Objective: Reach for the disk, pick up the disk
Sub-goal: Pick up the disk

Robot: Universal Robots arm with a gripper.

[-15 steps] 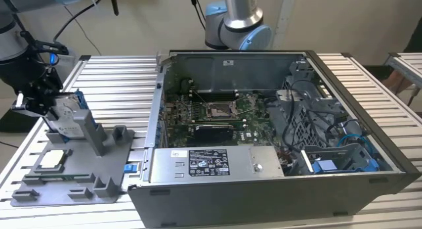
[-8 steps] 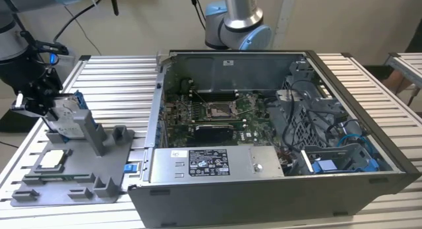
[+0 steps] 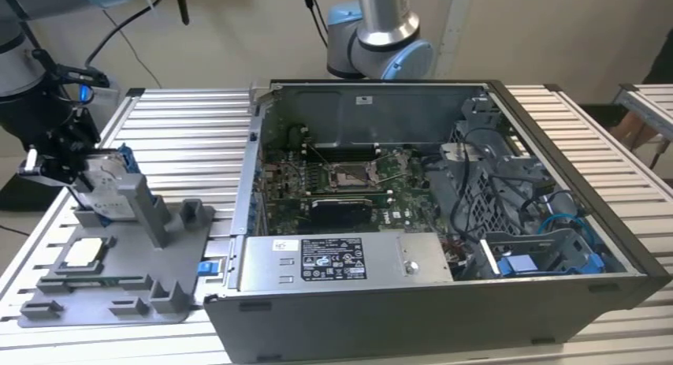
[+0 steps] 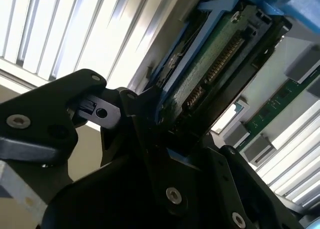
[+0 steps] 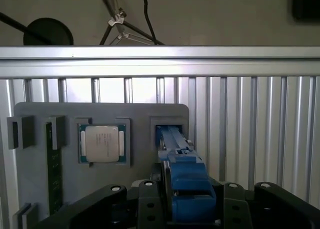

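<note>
Blue plastic is seen framing the disk (image 3: pixel 105 185), which is held upright, with its lower end at a slot of the grey holder plate (image 3: pixel 126 282). The plate is laid on the slatted metal worktop (image 3: pixel 189 136) at the exterior view's left, beside the open computer case (image 3: pixel 421 318). The disk's upper end is pinched by the hand (image 3: pixel 63 164), whose black fingers (image 4: pixel 117 114) are pressed against both faces. A green circuit board (image 4: pixel 210 69) is shown on one face. A square CPU chip (image 5: pixel 102 144) is seated near the slot.
</note>
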